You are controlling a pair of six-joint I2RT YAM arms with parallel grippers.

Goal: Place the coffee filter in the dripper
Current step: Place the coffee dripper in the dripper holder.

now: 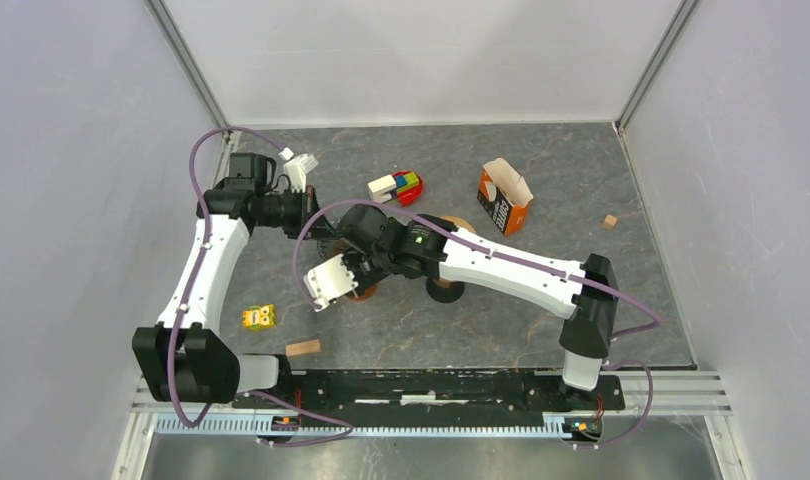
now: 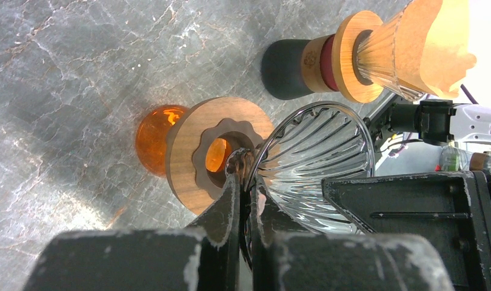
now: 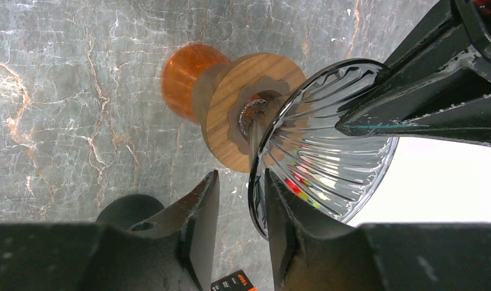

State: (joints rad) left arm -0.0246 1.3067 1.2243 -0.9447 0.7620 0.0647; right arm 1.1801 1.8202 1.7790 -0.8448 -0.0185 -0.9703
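The dripper [image 2: 319, 151], a ribbed glass cone with a wooden collar [image 2: 191, 145] and an orange base [image 2: 155, 136], stands upright on the table. My left gripper [image 2: 246, 182] is shut on its glass rim. My right gripper [image 3: 242, 179] is open and straddles the rim of the dripper [image 3: 328, 145]. One finger lies against the inside of the glass; the other stands outside with a gap. The tan paper coffee filter [image 2: 434, 42] sits in a second glass cone on a black-based stand [image 2: 285, 68], beyond the dripper. Neither gripper touches it.
An open orange-and-white box [image 1: 504, 197] stands at the back right, with coloured toy blocks [image 1: 401, 187] to its left. A yellow toy [image 1: 259, 317] and a wooden block [image 1: 303, 348] lie front left. A small wooden cube [image 1: 609, 221] lies far right. Walls enclose the table.
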